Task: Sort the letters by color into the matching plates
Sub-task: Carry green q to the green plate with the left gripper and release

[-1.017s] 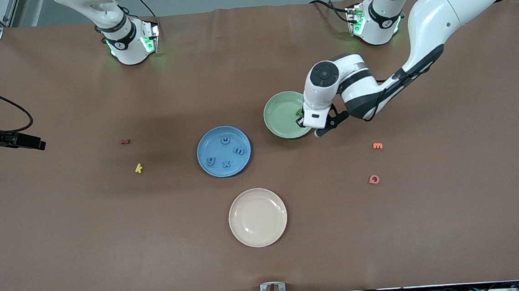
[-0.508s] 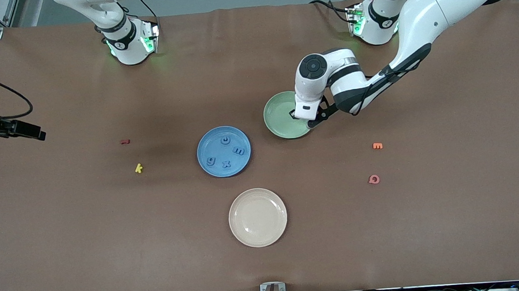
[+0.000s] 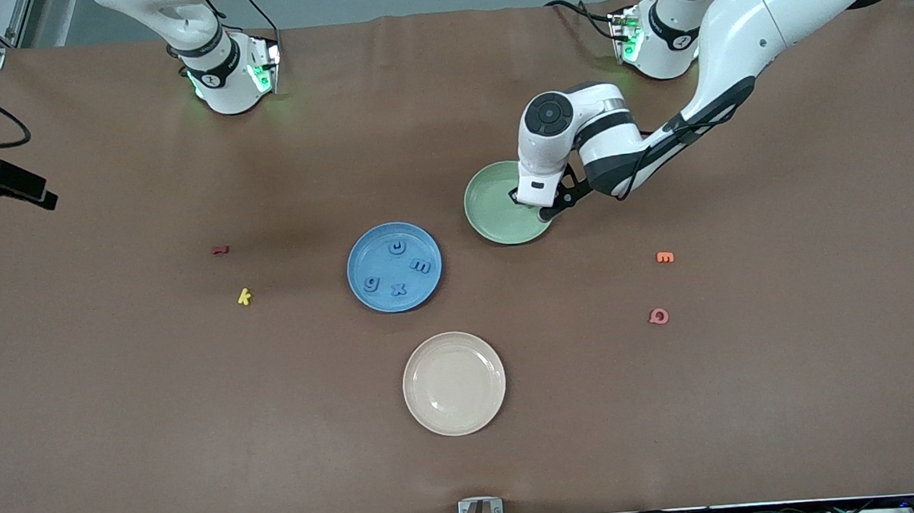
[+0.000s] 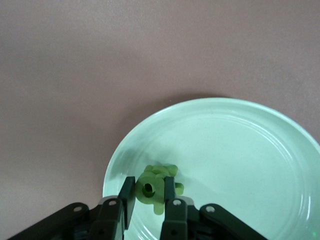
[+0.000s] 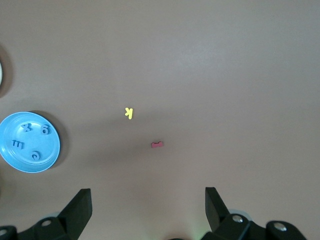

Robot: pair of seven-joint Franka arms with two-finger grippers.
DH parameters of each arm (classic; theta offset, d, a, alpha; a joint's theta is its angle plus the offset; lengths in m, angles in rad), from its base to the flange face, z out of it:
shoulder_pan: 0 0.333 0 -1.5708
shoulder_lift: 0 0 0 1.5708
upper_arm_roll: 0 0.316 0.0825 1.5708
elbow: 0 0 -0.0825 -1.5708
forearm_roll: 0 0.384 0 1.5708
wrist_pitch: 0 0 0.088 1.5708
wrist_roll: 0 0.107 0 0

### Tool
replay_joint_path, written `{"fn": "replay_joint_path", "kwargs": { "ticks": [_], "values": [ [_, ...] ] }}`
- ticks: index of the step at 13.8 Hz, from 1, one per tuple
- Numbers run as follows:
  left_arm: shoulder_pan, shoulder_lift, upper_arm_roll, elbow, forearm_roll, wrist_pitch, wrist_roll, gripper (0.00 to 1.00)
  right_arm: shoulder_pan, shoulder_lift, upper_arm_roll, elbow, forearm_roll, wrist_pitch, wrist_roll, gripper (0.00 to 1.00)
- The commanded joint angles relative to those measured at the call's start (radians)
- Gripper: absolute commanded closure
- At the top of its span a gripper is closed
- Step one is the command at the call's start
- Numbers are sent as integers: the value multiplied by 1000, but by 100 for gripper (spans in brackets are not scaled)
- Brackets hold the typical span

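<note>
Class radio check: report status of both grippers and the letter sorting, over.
Left gripper shut on green foam letter over pale green plate. Right gripper open, moving up and back. Four blue letters in blue plate. Nothing obstructing.

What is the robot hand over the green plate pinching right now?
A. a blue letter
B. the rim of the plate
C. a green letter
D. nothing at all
C. In the left wrist view, the left hand has its two fingers closed on a small green letter, held just above other green letters lying in the green plate.
</note>
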Motion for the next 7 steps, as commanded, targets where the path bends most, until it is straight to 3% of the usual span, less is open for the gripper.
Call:
{"fn": "replay_joint_path", "kwargs": {
  "ticks": [1,6,7],
  "values": [
    [0,-6,-12,-12,20,31,-27,98,-2,-52,3,-31,1,-9,1,0],
    [0,-3,-8,-10,20,36,-27,95,-3,-69,6,-32,-30,-26,-8,0],
    [0,3,-8,-9,19,36,-27,91,-5,-66,6,-32,-31,-25,-11,0]
  ]
}}
